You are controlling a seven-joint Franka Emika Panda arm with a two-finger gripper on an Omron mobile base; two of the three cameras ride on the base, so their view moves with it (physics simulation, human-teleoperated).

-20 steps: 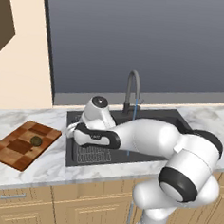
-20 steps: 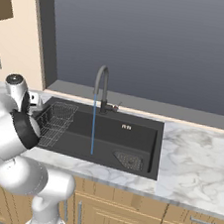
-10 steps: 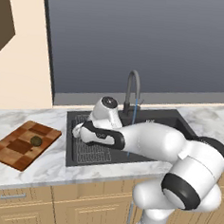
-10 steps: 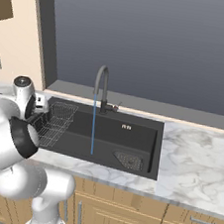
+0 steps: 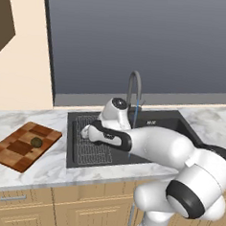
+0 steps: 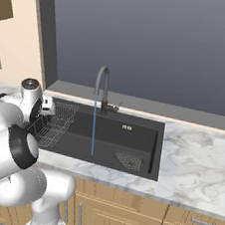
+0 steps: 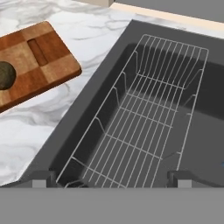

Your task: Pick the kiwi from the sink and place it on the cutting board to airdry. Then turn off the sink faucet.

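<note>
Gripper [image 7: 112,179] jaws stand fully apart, with nothing between them and no contact with any object. Both dark fingertips [image 7: 41,178] appear at the lower edge of the hand view, spaced wide, above the near end of the wire rack [image 7: 144,118]. In the left base view, the gripper [image 5: 87,131] hangs over the left part of the sink [image 5: 157,123], above the rack.

Kiwi [image 5: 36,141] rests on the cutting board [image 5: 16,148], near the board's centre, on the marble counter [image 5: 53,165] left of the sink. The hand view shows the kiwi [image 7: 5,75] at the left edge, well apart from the fingertips, with the board [image 7: 41,61] lying just beside the sink rim [image 7: 94,94].

Sink faucet [image 6: 103,90] stands upright behind the basin. A thin blue stream of water [image 6: 93,127] falls from its spout into the sink [image 6: 126,136]. A drain grate [image 6: 129,161] sits at the basin's right front corner.
</note>
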